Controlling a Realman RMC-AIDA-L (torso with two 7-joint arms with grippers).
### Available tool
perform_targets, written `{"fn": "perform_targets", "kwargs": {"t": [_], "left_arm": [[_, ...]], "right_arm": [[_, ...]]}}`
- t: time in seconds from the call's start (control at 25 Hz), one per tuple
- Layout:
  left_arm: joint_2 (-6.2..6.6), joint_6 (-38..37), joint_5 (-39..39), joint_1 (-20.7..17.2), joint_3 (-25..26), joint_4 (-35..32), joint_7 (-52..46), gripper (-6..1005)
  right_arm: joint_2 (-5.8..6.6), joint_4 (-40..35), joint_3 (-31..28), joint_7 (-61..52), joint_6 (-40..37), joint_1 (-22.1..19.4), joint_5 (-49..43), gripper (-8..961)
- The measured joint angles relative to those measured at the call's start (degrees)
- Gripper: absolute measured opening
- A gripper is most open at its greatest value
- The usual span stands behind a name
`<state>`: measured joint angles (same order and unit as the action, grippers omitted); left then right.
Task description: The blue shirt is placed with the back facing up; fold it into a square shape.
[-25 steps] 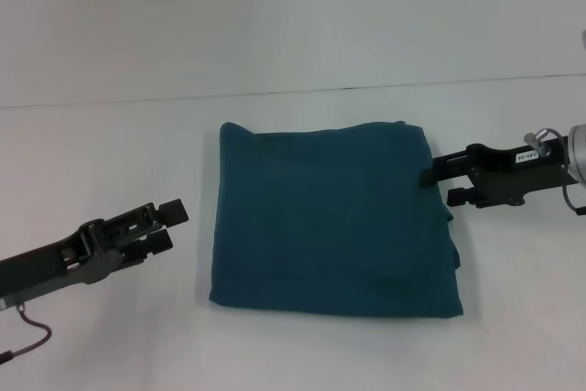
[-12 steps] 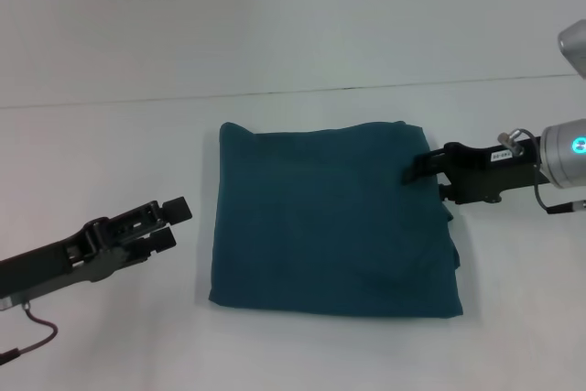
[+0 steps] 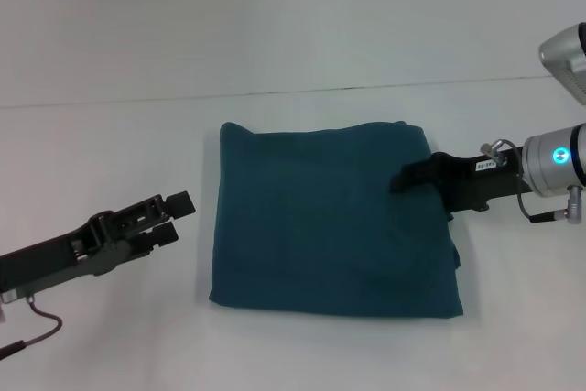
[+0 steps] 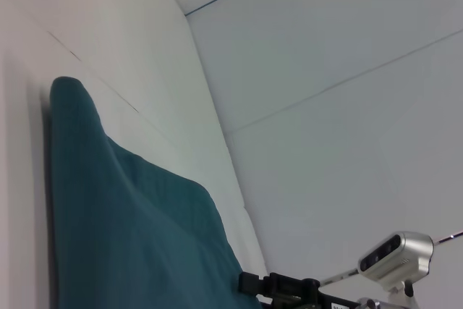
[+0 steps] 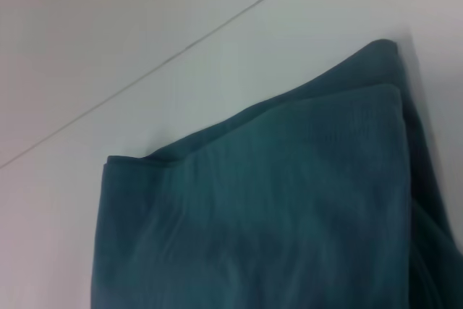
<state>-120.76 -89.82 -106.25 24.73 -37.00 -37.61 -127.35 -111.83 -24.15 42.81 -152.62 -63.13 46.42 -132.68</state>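
Note:
The blue shirt (image 3: 330, 226) lies folded into a roughly square, plain teal pad in the middle of the white table (image 3: 110, 135). No lettering shows. It also shows in the left wrist view (image 4: 108, 236) and in the right wrist view (image 5: 275, 229). My right gripper (image 3: 401, 179) reaches in from the right, over the shirt's right part near its far corner. It also appears in the left wrist view (image 4: 249, 284). My left gripper (image 3: 172, 217) is open and empty above the table, a short way left of the shirt's left edge.
A seam in the table top runs as a thin line behind the shirt. The right arm's silver wrist (image 3: 558, 157) with a lit blue ring sits at the right. A thin cable (image 3: 37, 331) hangs under the left arm.
My right gripper has moved left, from just beside the shirt's right edge to over the cloth. My left gripper has shifted slightly. The shirt has not moved.

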Motion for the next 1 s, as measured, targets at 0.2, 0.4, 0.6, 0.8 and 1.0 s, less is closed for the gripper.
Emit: {"fn": "perform_targets", "kwargs": {"t": [0.2,0.4,0.6,0.8,1.0], "left_arm": [[-0.06,0.38,0.0,0.1,0.0,0.08,0.07,932],[0.02,0.46,0.0,0.34,0.0,0.54,0.09,932],[0.19,0.86,0.0,0.57,0.0,0.98,0.09,932],[0.18,0.9,0.0,0.59,0.0,0.98,0.09,933],[0.17,0.91,0.0,0.59,0.0,1.01,0.09,933]], "right_arm": [[-0.97,-0.28,0.1,0.05,1.42,0.13,0.07,650],[-1.68,-0.83,-0.36,2.52,1.49,0.11,2.0,597],[-1.7,-1.04,-0.02,3.84,0.74,-0.25,3.87,379],[-1.21,-2.12,-0.41,3.21,-2.62,-0.53,3.89,221],[-0.88,-2.47,-0.27,2.53,-3.02,-0.54,3.68,111]]}}
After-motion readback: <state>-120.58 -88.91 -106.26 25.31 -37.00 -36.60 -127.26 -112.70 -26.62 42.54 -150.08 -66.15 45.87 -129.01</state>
